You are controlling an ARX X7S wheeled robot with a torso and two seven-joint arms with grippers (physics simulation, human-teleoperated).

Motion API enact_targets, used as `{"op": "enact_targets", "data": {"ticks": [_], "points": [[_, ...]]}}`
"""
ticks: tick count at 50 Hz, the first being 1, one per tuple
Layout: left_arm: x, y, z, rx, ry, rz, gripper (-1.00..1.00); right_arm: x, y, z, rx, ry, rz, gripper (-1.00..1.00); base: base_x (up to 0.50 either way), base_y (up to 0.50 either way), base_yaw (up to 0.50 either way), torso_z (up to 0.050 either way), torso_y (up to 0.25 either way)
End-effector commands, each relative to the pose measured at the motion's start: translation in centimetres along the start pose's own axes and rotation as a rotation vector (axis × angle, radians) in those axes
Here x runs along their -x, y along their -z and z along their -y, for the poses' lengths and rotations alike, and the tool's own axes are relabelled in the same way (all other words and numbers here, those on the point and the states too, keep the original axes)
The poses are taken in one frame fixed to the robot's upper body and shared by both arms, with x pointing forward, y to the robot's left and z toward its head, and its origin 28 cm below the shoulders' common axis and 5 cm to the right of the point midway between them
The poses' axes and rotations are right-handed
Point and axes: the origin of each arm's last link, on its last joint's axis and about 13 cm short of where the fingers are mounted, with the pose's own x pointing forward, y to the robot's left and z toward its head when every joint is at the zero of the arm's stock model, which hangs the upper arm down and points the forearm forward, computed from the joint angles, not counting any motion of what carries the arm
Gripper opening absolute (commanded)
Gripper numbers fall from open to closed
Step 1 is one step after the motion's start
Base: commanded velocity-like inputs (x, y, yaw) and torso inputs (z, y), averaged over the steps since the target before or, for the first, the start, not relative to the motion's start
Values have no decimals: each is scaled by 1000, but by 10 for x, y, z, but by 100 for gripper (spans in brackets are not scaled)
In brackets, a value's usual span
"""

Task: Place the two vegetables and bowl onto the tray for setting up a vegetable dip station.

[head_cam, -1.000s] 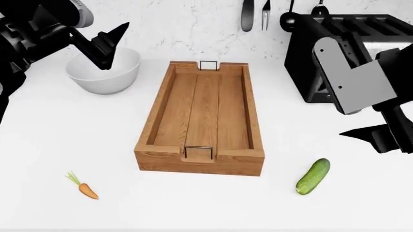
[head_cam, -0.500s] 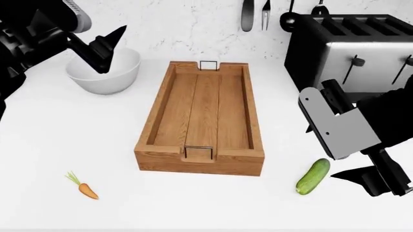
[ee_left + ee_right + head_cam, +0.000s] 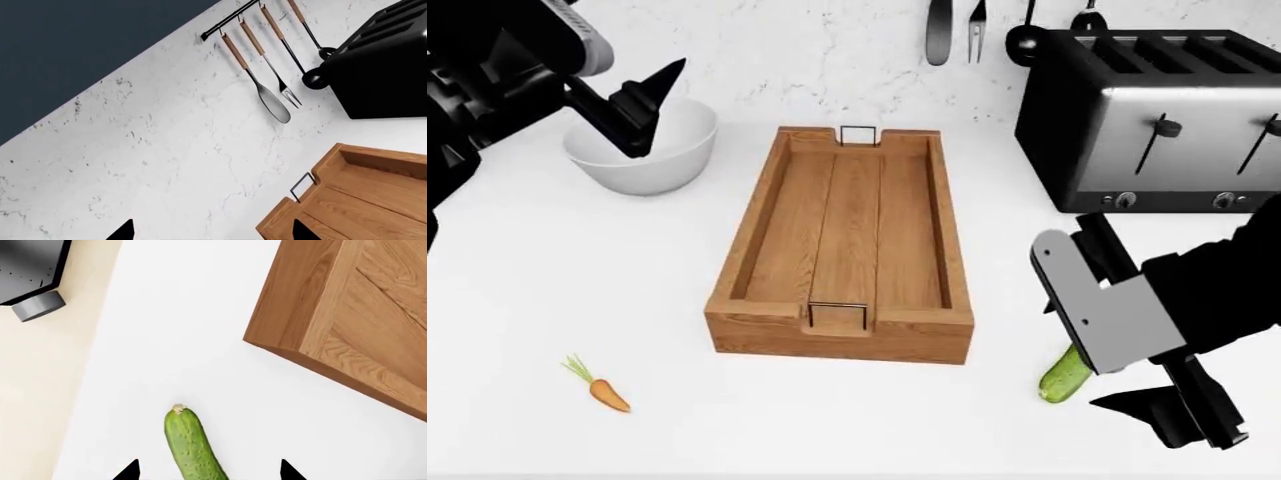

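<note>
The white bowl (image 3: 641, 150) stands at the back left, and my left gripper (image 3: 651, 105) hovers open just over its rim, holding nothing. In the left wrist view that gripper (image 3: 213, 232) faces the marble wall and one end of the wooden tray (image 3: 347, 152); the bowl is out of that view. The tray (image 3: 954, 250) lies empty in the middle. A small carrot (image 3: 598, 387) rests near the front left. The green cucumber (image 3: 1062, 378) lies front right, partly hidden by my right arm. My right gripper (image 3: 208, 471) is open with the cucumber (image 3: 189, 442) between its fingertips.
A black and steel toaster (image 3: 1154, 120) stands at the back right. Utensils (image 3: 267, 95) hang on a wall rail behind the tray. In the right wrist view the counter's edge runs close beside the cucumber, with a beige surface (image 3: 47, 390) beyond it.
My right arm has swung down and toward the front right, and its open gripper is now over the cucumber. The left gripper has barely shifted above the bowl.
</note>
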Motion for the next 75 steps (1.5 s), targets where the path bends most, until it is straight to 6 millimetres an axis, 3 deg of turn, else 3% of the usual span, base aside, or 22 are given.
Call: {"op": "enact_targets", "data": {"ticks": [1, 34, 55, 56, 75], "points": [[1, 4, 1, 5, -1, 0, 100, -7, 8, -1, 9, -5, -27, 100, 0, 0, 0, 0, 0], [4, 6, 6, 1, -10, 0, 100, -34, 21, 8, 34, 20, -40, 100, 0, 0, 0, 0, 0], [5, 5, 5, -1, -19, 6, 100, -52, 23, -5, 8, -13, -24, 100, 0, 0, 0, 0, 0], [5, 4, 5, -1, -19, 7, 100, -52, 22, -4, 7, -6, -22, -100, 0, 0, 0, 0, 0], [6, 4, 4, -11, -26, 12, 100, -38, 22, 17, 7, 89, -11, -100, 0, 0, 0, 0, 0]]}}
